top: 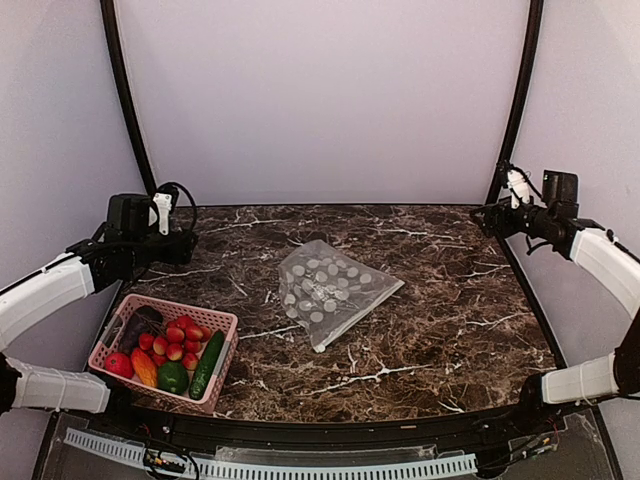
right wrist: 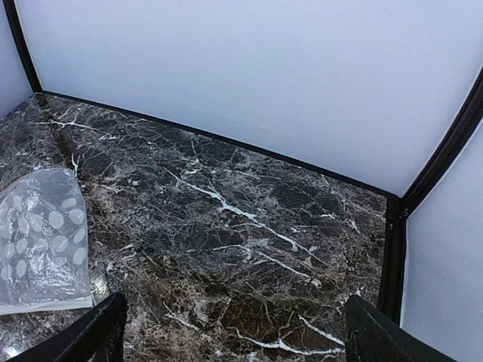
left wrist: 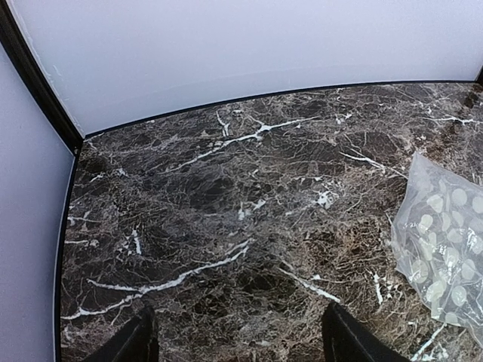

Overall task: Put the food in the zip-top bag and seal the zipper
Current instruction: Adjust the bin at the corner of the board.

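Observation:
The zip-top bag (top: 335,290), clear with white dots, lies flat and empty mid-table; it also shows in the left wrist view (left wrist: 445,249) and the right wrist view (right wrist: 41,241). Its zipper (top: 362,315) looks like the thicker strip along the near-right edge. The food sits in the pink basket (top: 180,305): red fruits (top: 175,340), cucumber (top: 208,365), green pepper (top: 172,377), mango (top: 143,367), eggplant (top: 140,325). My left gripper (top: 185,245) (left wrist: 241,343) hangs open and empty above the far-left table. My right gripper (top: 490,218) (right wrist: 238,335) hangs open and empty at the far right.
The dark marble table (top: 440,300) is ringed by white walls and black corner posts (top: 515,100). The basket stands at the near-left corner, close to the left arm's base. A black rail runs along the table's front edge (top: 330,430).

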Robot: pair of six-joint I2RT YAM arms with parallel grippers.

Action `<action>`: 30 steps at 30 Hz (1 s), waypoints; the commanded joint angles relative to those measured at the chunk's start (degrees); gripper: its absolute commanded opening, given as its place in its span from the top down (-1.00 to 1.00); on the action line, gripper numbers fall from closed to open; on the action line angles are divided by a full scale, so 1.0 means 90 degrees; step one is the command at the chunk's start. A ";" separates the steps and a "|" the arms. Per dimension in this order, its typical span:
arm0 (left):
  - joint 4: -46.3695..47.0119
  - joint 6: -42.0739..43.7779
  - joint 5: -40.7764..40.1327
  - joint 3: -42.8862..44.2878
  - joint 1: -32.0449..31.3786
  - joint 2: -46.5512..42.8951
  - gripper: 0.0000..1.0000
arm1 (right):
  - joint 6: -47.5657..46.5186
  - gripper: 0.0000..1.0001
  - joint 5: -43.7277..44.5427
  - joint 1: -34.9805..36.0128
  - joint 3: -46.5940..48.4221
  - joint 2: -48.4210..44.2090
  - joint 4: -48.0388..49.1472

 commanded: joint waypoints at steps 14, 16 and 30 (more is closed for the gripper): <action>-0.1657 -0.0469 0.1150 0.0259 -0.0547 -0.0677 -0.10 | -0.3824 -0.42 -0.0704 0.1355 0.1028 0.0983 -0.2340; -0.2153 -0.0708 0.1111 0.0491 -0.0943 -0.0566 -0.07 | -0.3760 -0.37 -0.0852 0.1459 0.0945 0.1088 -0.2268; -0.4666 -0.3372 0.0716 0.1112 -0.3449 0.0874 -0.07 | -0.3297 -0.27 -0.1470 0.2215 0.0824 0.1747 -0.1916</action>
